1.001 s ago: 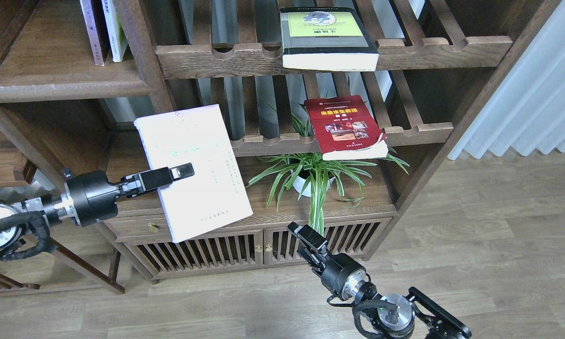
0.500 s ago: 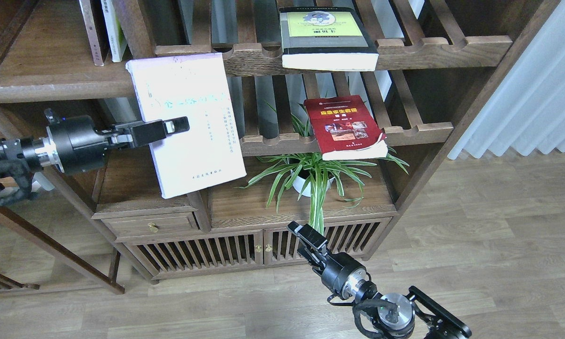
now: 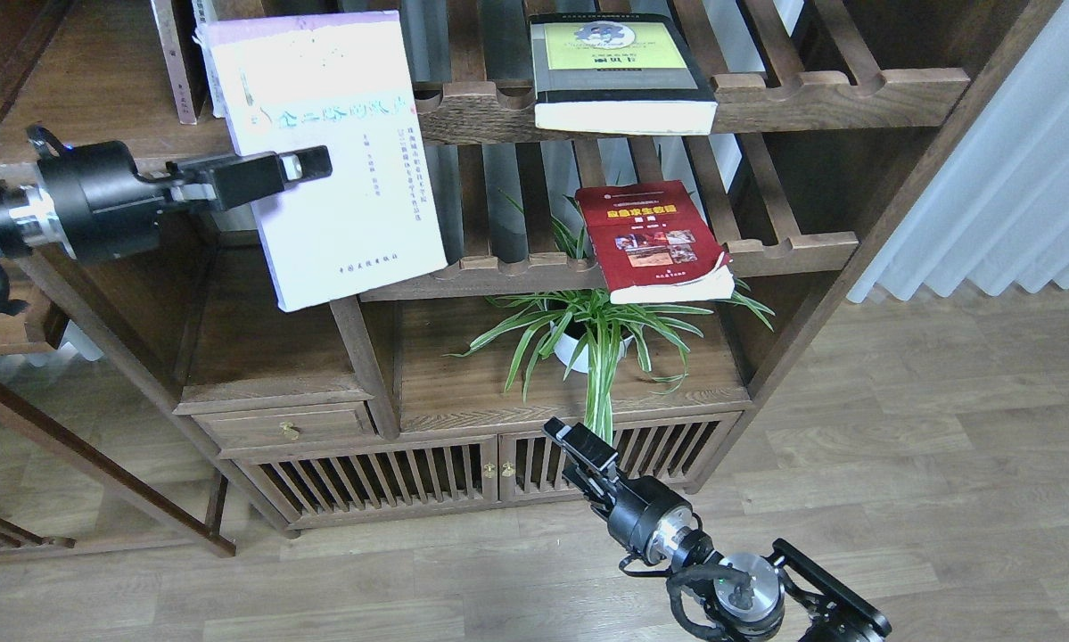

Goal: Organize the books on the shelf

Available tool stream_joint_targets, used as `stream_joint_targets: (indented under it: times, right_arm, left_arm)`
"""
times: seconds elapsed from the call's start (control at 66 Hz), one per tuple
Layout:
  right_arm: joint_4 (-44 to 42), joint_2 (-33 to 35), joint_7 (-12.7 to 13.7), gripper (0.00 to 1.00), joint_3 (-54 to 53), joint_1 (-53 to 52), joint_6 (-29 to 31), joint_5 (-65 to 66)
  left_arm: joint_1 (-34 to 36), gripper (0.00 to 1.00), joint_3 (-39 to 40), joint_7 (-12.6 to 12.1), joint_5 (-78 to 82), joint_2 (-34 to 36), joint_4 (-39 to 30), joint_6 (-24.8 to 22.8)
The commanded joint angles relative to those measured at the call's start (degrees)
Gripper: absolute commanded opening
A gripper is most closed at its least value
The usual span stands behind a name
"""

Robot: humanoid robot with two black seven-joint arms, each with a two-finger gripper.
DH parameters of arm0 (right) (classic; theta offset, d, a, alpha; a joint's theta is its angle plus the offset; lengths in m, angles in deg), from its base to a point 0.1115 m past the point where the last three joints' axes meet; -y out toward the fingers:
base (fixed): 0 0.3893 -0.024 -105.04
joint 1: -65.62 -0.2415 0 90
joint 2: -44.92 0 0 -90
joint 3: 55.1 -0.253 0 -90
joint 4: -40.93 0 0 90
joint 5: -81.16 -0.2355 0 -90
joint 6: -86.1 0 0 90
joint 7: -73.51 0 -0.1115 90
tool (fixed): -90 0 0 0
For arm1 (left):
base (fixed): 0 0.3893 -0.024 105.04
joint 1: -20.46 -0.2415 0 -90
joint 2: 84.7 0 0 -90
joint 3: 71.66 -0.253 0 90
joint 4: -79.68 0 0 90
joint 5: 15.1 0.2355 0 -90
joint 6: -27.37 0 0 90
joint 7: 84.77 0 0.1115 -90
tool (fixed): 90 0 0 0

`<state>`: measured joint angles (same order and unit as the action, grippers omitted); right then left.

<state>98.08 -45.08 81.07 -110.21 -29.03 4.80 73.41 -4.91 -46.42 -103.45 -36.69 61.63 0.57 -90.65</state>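
Left gripper clamps the lavender-white book before the dark-brown shelf.

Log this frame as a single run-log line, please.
left hand: shut on lavender-white book, held up in front of solid shelf | right hand: low, holding nothing | red book, yellow-green book: on slatted racks

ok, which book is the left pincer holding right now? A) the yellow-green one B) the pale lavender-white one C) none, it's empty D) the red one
B: the left pincer is clamped on the pale lavender-white book, held up in front of the bookcase, while the red book and the yellow-green book lie untouched on the slatted racks.
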Motion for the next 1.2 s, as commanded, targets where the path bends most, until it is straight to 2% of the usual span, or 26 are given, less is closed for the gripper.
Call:
stream_joint_targets:
  times: [0.0, 0.576, 1.183]
  right_arm:
    - [0.0, 0.0, 0.0, 0.98, 0.0, 0.0, 0.0, 0.0]
    - [-0.5, 0.0, 0.0, 0.98, 0.4, -0.1, 0.0, 0.0]
    - [-0.9, 0.0, 0.0, 0.98, 0.6, -0.4, 0.1, 0.1]
  left_arm:
    - [0.4, 0.08, 0.1, 0.1, 0.0, 2.2, 0.0, 0.0]
    - [0.3, 0.08, 0.1, 0.7, -0.2, 14.8, 0.0, 0.0]
    - [1.0, 0.09, 0.4, 1.8, -0.3, 22.0, 0.1, 0.0]
